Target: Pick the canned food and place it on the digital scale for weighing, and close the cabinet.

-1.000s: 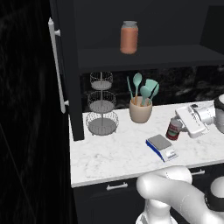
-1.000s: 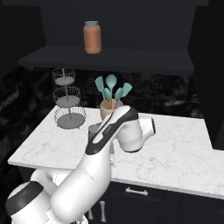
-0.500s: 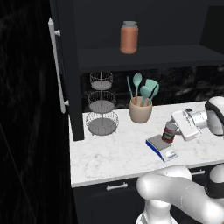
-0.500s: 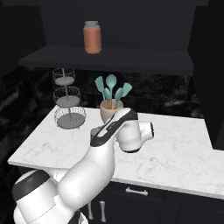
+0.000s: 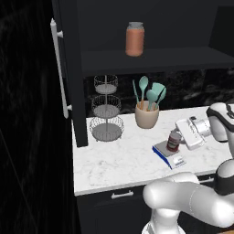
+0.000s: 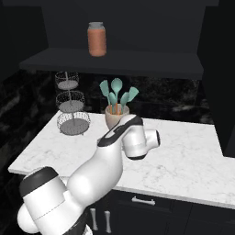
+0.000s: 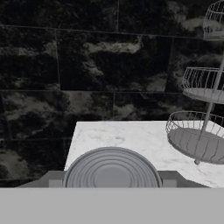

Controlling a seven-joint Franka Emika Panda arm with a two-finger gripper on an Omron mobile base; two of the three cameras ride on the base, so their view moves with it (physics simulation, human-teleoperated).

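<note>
The canned food [image 5: 173, 140] is held upright just above the digital scale [image 5: 169, 154], near the front of the marble counter [image 5: 114, 160]. The gripper [image 5: 183, 137] is at the can's side, and from the hand view the fingers [image 7: 51, 178] flank its ribbed lid closely, apparently gripping it. So the weighing step looks nearly finished, pending lowering and release. The cabinet [image 5: 68, 73] is open, its door [image 5: 64, 91] swung out, the orange jar [image 5: 135, 39] on the shelf; closing remains.

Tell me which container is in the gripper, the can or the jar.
The short red can, over the scale on the counter; the taller orange jar stands on the cabinet shelf.
</note>
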